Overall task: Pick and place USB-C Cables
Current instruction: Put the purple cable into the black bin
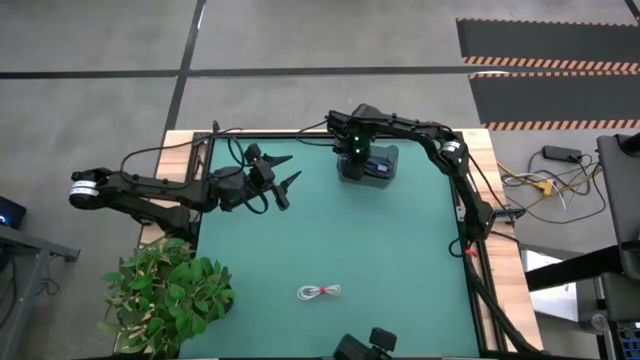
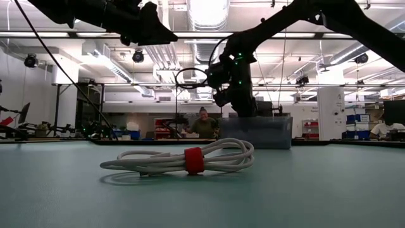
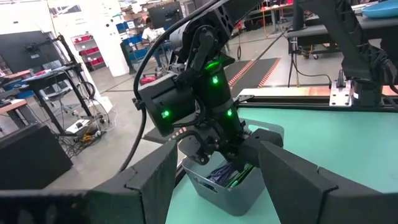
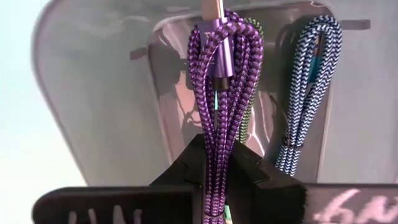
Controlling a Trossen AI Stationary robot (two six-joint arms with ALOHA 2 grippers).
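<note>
My right gripper [image 1: 360, 160] hangs over the grey translucent bin [image 1: 384, 166] at the table's far edge, shut on a purple braided cable bundle [image 4: 225, 93]. In the bin lie a blue-and-white braided cable [image 4: 308, 87] and a green one [image 4: 249, 118] behind the purple one. A white cable with a red band [image 1: 320, 292] lies flat on the green mat near the near edge, also the white cable [image 2: 183, 158] in the low view. My left gripper [image 1: 283, 172] hovers open over the far-left part of the mat, pointing toward the bin [image 3: 224, 186]. My right gripper pinches the purple bundle between its two fingers [image 4: 186, 171], which lie across its strands [image 4: 217, 158]. It comes from above, pointing down into the bin. The bundle's looped end [image 4: 227, 37] reaches past the fingers toward the bin's floor; whether it touches the floor I cannot tell.
A potted plant [image 1: 165, 295] stands at the table's near-left corner. A dark camera mount [image 1: 365, 345] sits at the near edge. A wooden frame [image 1: 478, 160] borders the mat. A person [image 2: 204, 123] sits far behind the table. Bare mat lies between the white cable and the bin.
</note>
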